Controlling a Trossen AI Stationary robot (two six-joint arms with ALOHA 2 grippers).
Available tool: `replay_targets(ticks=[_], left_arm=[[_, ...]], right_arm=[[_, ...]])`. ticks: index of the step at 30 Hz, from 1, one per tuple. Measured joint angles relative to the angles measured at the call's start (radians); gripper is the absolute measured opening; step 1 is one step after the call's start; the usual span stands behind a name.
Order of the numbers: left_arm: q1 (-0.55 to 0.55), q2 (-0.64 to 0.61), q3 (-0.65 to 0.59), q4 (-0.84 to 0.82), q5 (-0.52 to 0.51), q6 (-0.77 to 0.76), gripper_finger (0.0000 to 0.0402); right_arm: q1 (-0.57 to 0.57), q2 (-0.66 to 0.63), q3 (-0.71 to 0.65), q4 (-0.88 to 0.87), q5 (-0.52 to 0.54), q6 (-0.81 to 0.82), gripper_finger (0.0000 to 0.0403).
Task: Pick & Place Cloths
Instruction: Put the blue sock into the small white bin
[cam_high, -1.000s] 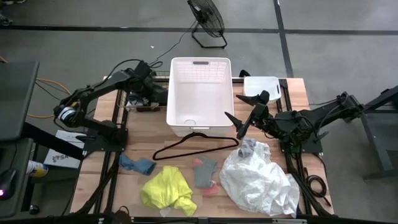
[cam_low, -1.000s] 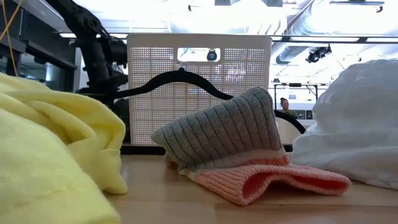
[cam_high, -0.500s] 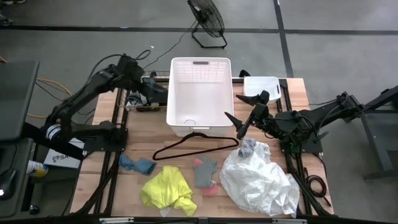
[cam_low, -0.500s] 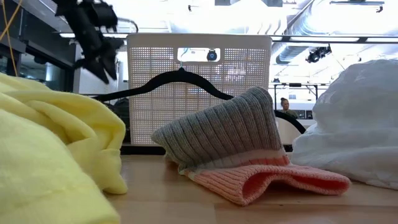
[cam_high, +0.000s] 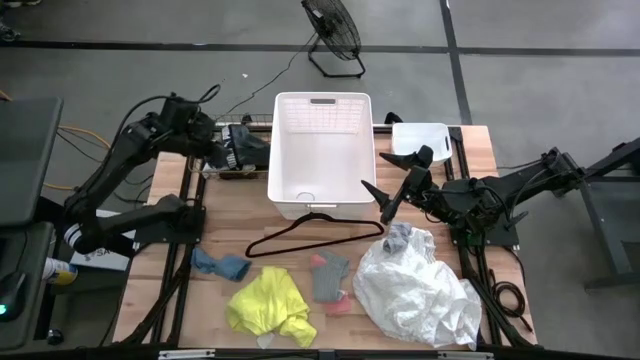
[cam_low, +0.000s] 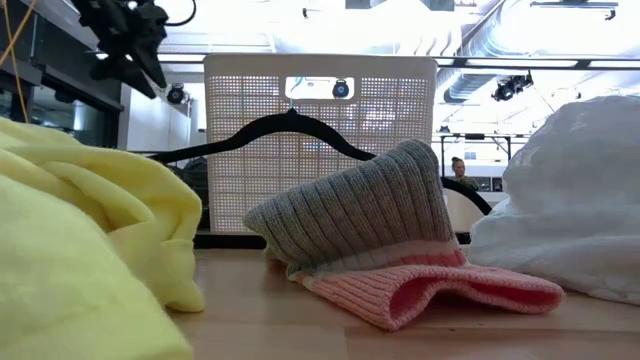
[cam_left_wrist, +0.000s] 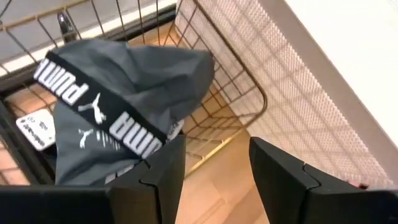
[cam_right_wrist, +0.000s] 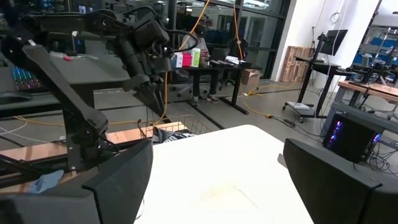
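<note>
My left gripper (cam_high: 238, 150) (cam_left_wrist: 217, 142) is open and raised over a wire rack (cam_left_wrist: 249, 93) left of the white basket (cam_high: 322, 155). A dark grey garment with a black lettered band (cam_left_wrist: 124, 106) lies in that rack, below the fingers and apart from them. My right gripper (cam_high: 392, 172) (cam_right_wrist: 214, 162) hovers open at the basket's right near corner. On the near table lie the large white cloth (cam_high: 420, 290), the yellow one (cam_high: 268, 305), a grey and pink knitted piece (cam_high: 330, 278) (cam_low: 370, 230), a blue piece (cam_high: 220, 265) and a small grey piece (cam_high: 398, 237).
A thin black hanger (cam_high: 310, 235) lies between the white basket and the cloths. A small white bin (cam_high: 420, 137) sits at the far right of the table. A floor fan (cam_high: 333, 30) stands beyond the far edge. Bare wood shows between the blue piece and the hanger.
My left gripper has risen steadily from beside the white basket's left wall, and the arm has drawn back toward the table's left edge. In the low view it climbs from basket height to the top of the picture. The right arm and the cloths have stayed put.
</note>
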Motion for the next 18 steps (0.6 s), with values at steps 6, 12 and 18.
replay_targets(ticks=[6,12,18], left_arm=[[-0.002,-0.033,0.000,-0.032,0.068,0.000,0.0174],[-0.109,-0.047,0.000,-0.032,0.079,-0.015,0.0174],[-0.278,-0.047,0.000,-0.023,0.045,-0.080,0.0174]], right_arm=[[0.000,0.000,0.000,0.000,0.000,0.000,0.0353],[0.000,0.000,0.000,-0.022,0.000,0.005,0.0353],[0.000,0.000,0.000,-0.087,0.000,0.070,0.0353]])
